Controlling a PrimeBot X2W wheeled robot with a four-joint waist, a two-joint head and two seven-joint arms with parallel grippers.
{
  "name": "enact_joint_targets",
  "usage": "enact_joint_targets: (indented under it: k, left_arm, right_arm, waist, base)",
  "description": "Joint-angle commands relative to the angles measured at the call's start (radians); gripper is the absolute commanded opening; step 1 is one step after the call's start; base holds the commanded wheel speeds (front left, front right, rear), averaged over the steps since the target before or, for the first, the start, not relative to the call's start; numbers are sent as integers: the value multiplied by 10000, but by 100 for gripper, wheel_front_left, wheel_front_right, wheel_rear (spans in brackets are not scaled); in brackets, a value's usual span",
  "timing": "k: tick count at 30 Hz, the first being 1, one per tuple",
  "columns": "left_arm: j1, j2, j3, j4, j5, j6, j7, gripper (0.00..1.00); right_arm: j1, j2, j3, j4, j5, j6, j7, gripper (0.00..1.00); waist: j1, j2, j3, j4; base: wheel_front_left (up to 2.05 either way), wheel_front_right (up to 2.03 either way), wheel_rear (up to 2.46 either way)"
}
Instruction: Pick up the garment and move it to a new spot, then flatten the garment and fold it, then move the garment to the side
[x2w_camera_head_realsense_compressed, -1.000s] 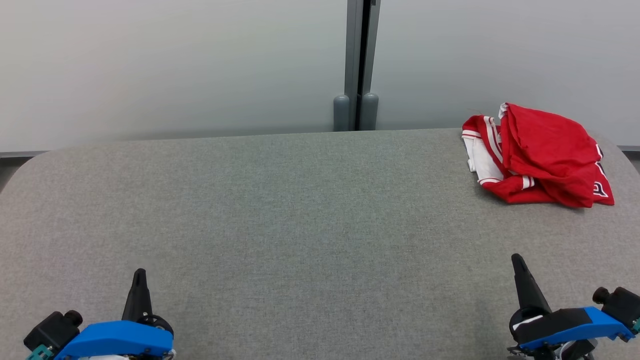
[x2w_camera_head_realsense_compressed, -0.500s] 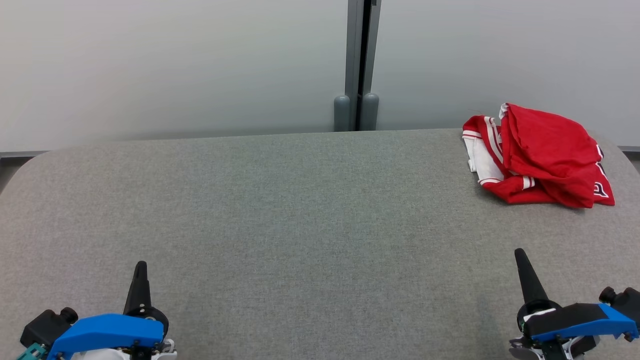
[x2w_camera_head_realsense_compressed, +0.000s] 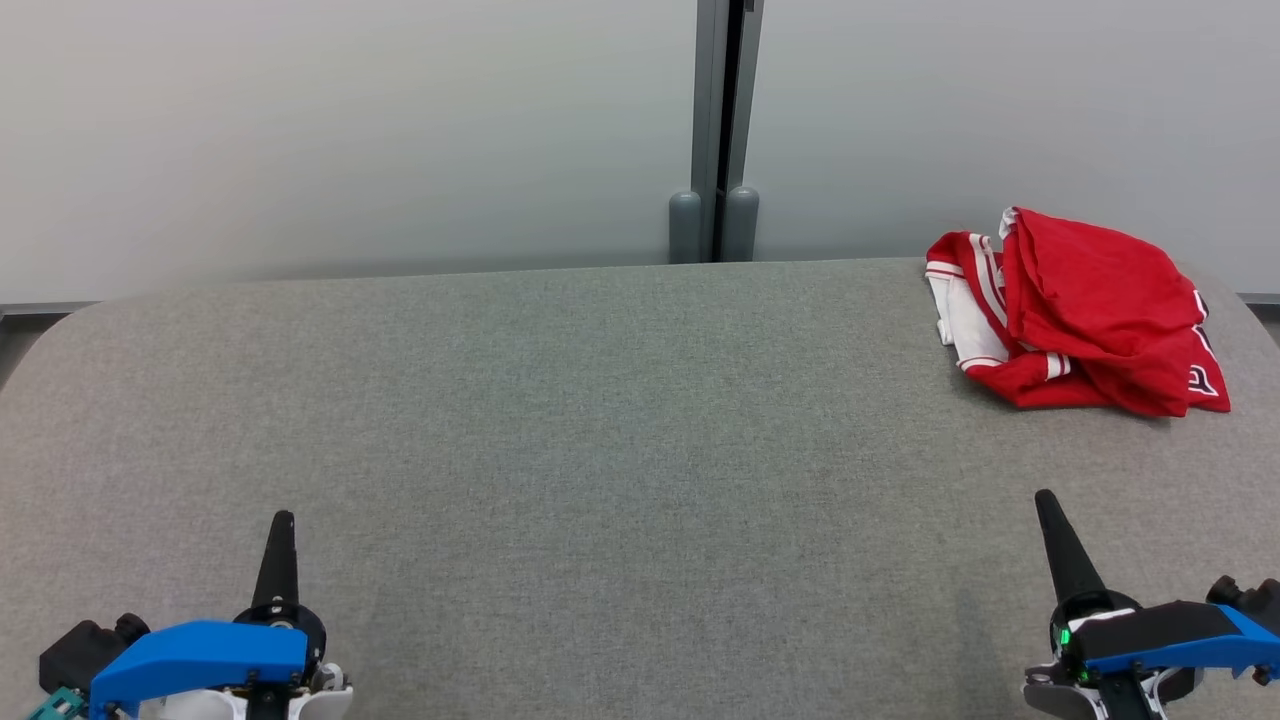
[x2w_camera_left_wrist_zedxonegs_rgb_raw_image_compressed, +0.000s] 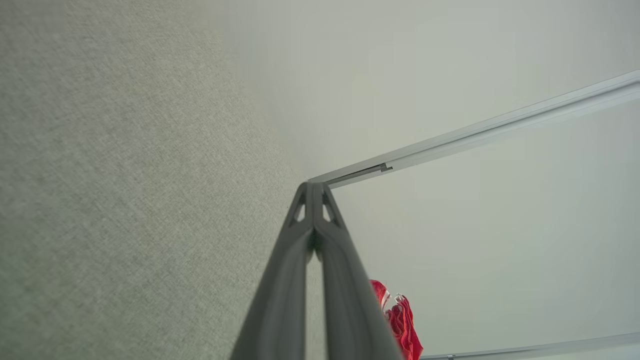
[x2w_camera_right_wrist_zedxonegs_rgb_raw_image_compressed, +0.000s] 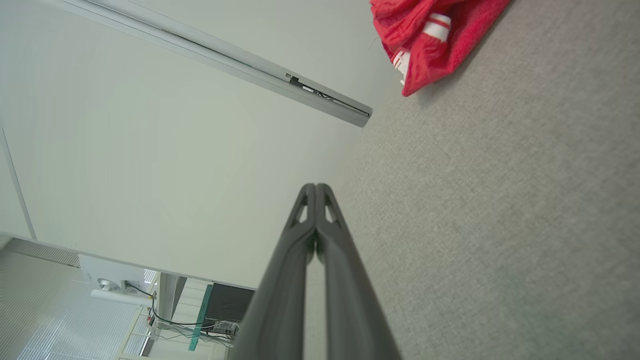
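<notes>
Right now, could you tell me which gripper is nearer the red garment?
Right. The right gripper sits in front of the red garment, apart from it; the left gripper is far across the table.

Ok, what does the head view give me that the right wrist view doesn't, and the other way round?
Head view: the left gripper, shut, at the near left, and the whole red and white garment bunched at the table's far right corner. Right wrist view: a black box with cables beyond the pale panel. Both: the right gripper, shut, part of the garment and the grey table.
</notes>
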Motion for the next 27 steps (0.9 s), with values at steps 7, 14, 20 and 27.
enact_joint_targets:
  k: [7, 14, 20, 27]
  left_arm:
    - [-321, -50, 178, -120, -775, -154, 199, 0]
    - [-391, -93, 241, -137, -1369, -218, 343, 0]
    - [-431, -133, 317, -153, -1843, -280, 470, 0]
    - [-475, -173, 410, -172, -2378, -353, 620, 0]
  right_arm:
    - [-256, -73, -86, -154, 846, 3, 163, 0]
    - [-282, -76, -129, -181, 1471, 3, 288, 0]
    - [-284, -78, -162, -188, 1980, 3, 387, 0]
    - [-299, -81, -203, -205, 2545, 4, 502, 0]
  waist:
    - [0, -1, -4, 7]
    - [0, -1, -7, 13]
    - [0, -1, -10, 18]
    - [0, -1, -14, 25]
  base:
    - [0, 0, 0]
    - [0, 0, 0]
    - [0, 0, 0]
    - [0, 0, 0]
